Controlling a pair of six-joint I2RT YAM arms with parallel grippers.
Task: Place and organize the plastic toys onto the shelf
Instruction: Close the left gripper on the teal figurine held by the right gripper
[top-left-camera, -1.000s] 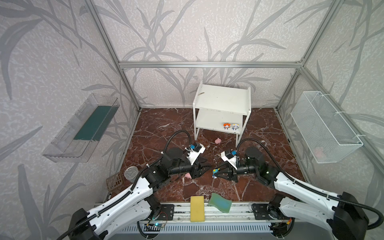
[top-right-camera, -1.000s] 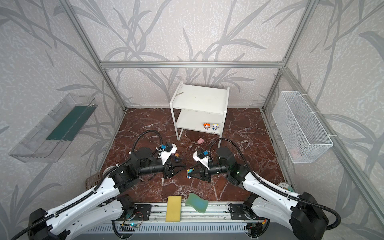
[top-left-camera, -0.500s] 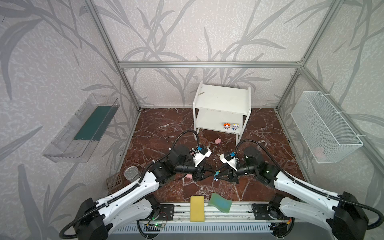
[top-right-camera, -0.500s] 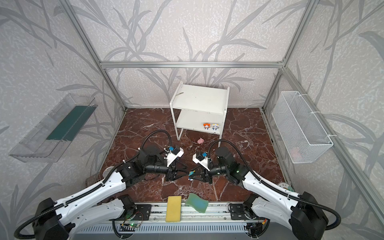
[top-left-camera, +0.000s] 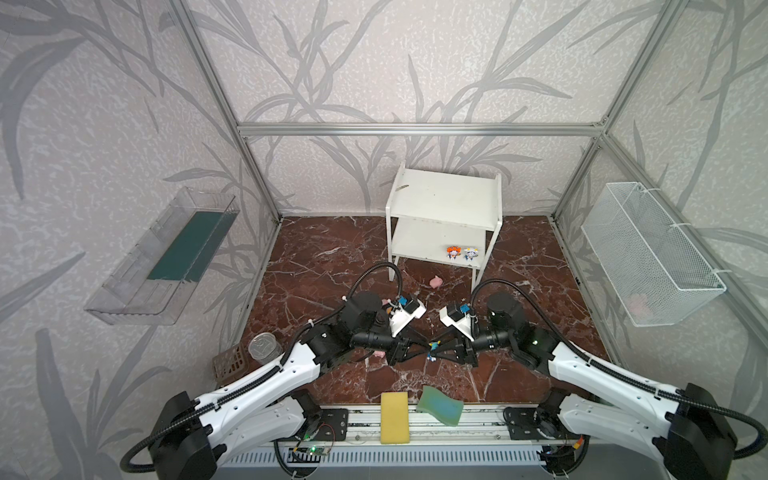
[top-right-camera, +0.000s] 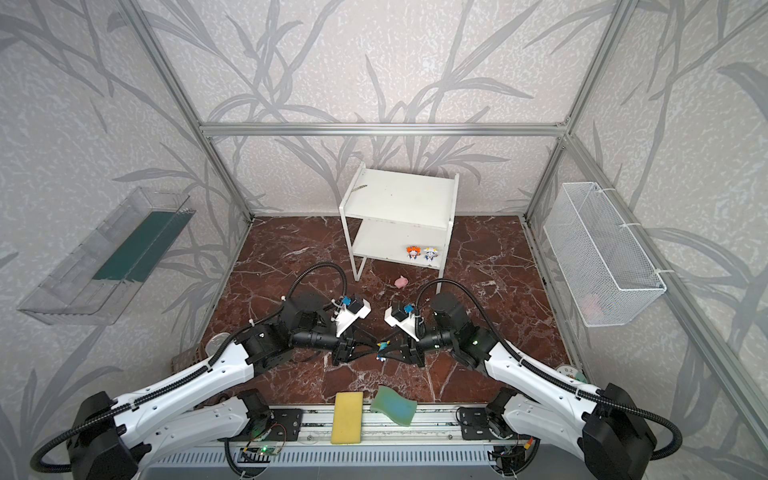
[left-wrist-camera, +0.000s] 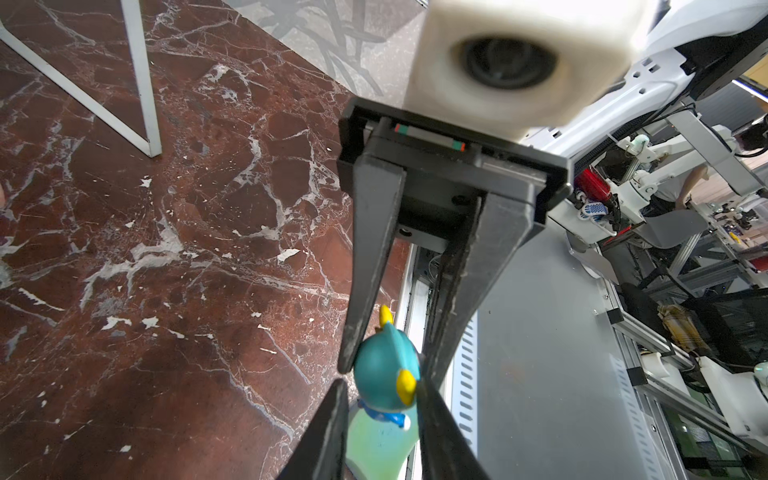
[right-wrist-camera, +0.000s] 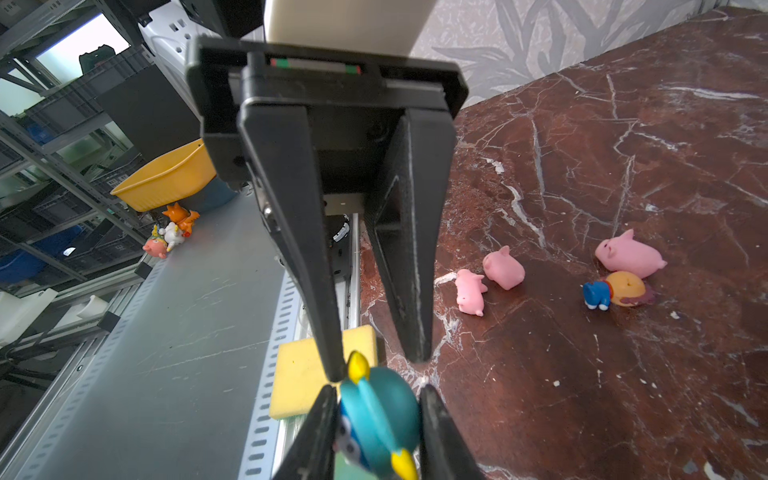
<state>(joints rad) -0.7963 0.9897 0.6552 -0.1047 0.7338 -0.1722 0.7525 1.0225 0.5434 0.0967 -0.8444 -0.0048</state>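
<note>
A teal-headed figurine (top-left-camera: 433, 351) with yellow horns hangs above the floor's front middle, where both grippers meet tip to tip. My right gripper (right-wrist-camera: 376, 388) is shut on its head (right-wrist-camera: 382, 415). My left gripper (left-wrist-camera: 380, 380) comes from the opposite side, still open, its tips just reaching the same figurine (left-wrist-camera: 386, 370). The white shelf (top-left-camera: 444, 199) stands at the back, with an orange figurine (top-left-camera: 454, 252) and a white one (top-left-camera: 471, 253) on its lower board. Pink pigs (right-wrist-camera: 469, 291) (right-wrist-camera: 503, 272) (right-wrist-camera: 629, 257) and a lying blue-bodied figurine (right-wrist-camera: 615, 291) rest on the floor. Another pig (top-left-camera: 435, 282) lies before the shelf.
A yellow sponge (top-left-camera: 394, 417) and a green sponge (top-left-camera: 440, 405) lie at the front edge. A clear tray (top-left-camera: 166, 253) hangs on the left wall, a wire basket (top-left-camera: 648, 253) on the right. A tin can (top-left-camera: 262, 345) and small brown basket (top-left-camera: 228, 368) sit front left.
My left arm has swung right to meet the right gripper, and its jaws have reached the figurine. The right gripper has held its place and its grip.
</note>
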